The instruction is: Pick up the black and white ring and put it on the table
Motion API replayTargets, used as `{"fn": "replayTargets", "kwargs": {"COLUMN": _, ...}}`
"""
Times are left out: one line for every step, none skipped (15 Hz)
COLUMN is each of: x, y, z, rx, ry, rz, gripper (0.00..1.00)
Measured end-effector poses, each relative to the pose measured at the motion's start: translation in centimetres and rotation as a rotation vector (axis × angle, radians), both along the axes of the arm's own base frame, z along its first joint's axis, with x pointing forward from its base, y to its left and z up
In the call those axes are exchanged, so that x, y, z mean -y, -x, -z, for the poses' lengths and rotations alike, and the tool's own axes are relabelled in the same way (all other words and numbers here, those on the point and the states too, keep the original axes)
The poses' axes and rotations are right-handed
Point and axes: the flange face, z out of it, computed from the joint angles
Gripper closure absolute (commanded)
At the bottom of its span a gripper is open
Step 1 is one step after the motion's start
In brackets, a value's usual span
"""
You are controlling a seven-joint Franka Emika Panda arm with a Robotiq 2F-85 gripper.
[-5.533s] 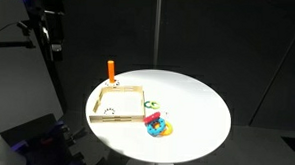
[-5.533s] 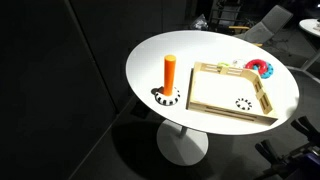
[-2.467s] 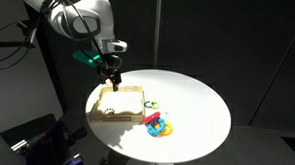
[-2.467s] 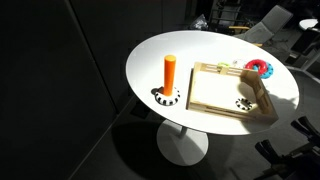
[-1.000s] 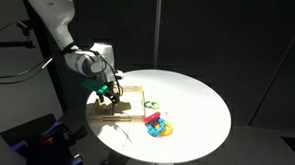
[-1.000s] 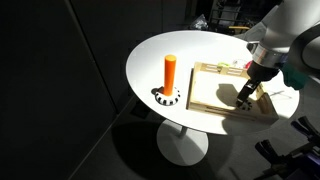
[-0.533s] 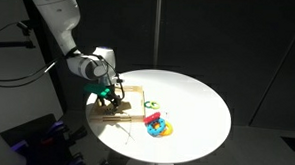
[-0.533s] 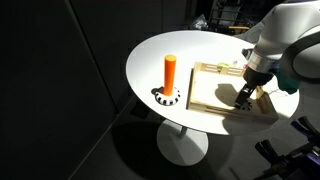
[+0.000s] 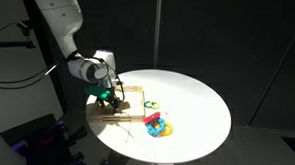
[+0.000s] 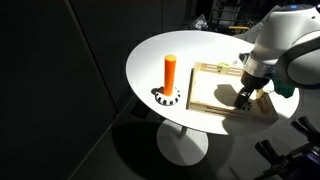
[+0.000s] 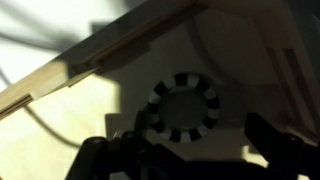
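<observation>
Claw (image 10: 243,98) released, fingers spread, positioned inside wooden tray (image 10: 212,92) above black and white ring (image 11: 183,107); tray rests on tabletop (image 10: 150,55).

Tray corner walls (image 11: 130,40) just beside the black and white ring (image 11: 212,105)

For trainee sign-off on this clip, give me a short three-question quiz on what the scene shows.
1. True or false: the black and white ring lies on the bare top of the table.
2. The gripper is: A) shut on the orange peg; B) open, over the ring inside the wooden tray; C) out of every view.
3. Fill in: the orange peg stands ____ the tray.
Key: 1 false, it lies in the tray; 2 B; 3 outside.
</observation>
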Motion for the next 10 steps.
{"fn": "replayTargets", "kwargs": {"x": -0.05, "y": 0.04, "z": 0.18, "rx": 0.0, "ry": 0.0, "rz": 0.001, "gripper": 0.25}}
{"fn": "replayTargets", "kwargs": {"x": -0.09, "y": 0.01, "z": 0.24, "rx": 0.002, "ry": -0.001, "rz": 0.002, "gripper": 0.26}}
{"fn": "replayTargets", "kwargs": {"x": -0.11, "y": -0.02, "z": 0.22, "rx": 0.003, "ry": -0.002, "rz": 0.002, "gripper": 0.3}}
{"fn": "replayTargets", "kwargs": {"x": -0.19, "y": -0.1, "z": 0.08, "rx": 0.007, "ry": -0.002, "rz": 0.001, "gripper": 0.37}}
{"fn": "replayTargets", "kwargs": {"x": -0.35, "y": -0.19, "z": -0.16, "rx": 0.012, "ry": -0.003, "rz": 0.001, "gripper": 0.47}}
{"fn": "replayTargets", "kwargs": {"x": -0.52, "y": -0.27, "z": -0.4, "rx": 0.018, "ry": -0.003, "rz": 0.003, "gripper": 0.54}}
{"fn": "replayTargets", "kwargs": {"x": -0.67, "y": -0.34, "z": -0.59, "rx": 0.022, "ry": -0.004, "rz": 0.004, "gripper": 0.61}}
{"fn": "replayTargets", "kwargs": {"x": -0.75, "y": -0.4, "z": -0.74, "rx": 0.026, "ry": -0.004, "rz": 0.007, "gripper": 0.61}}
{"fn": "replayTargets", "kwargs": {"x": -0.68, "y": -0.42, "z": -0.74, "rx": 0.026, "ry": -0.003, "rz": 0.013, "gripper": 0.61}}
{"fn": "replayTargets", "kwargs": {"x": -0.56, "y": -0.44, "z": -0.73, "rx": 0.026, "ry": -0.002, "rz": 0.018, "gripper": 0.61}}
